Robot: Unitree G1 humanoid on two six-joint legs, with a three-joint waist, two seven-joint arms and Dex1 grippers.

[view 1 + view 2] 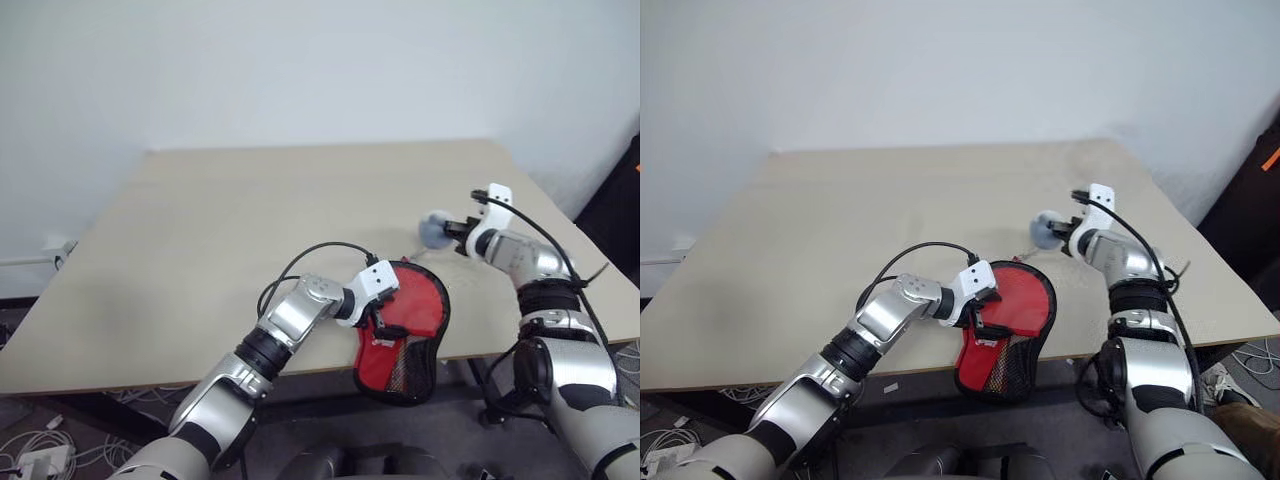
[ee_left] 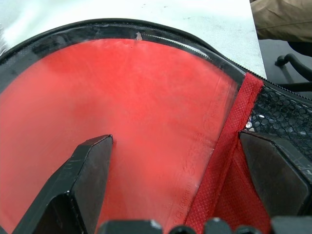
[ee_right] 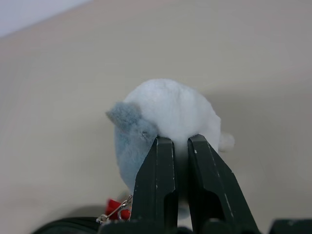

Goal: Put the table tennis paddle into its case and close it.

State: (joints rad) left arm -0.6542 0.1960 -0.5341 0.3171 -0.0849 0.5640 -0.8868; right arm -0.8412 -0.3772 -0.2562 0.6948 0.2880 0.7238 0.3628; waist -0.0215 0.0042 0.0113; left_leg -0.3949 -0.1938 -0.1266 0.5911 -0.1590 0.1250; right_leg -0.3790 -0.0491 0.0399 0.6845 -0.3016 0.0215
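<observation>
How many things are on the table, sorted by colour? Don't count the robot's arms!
Red: 2, the paddle and the case it sits in, with black mesh.
White and grey: 1, the fluffy ball, pinched in the right gripper.
Total: 3

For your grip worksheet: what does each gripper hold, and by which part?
Right gripper pinches the fluffy charm by its underside. Left gripper is open over the case, holding nothing.
</observation>
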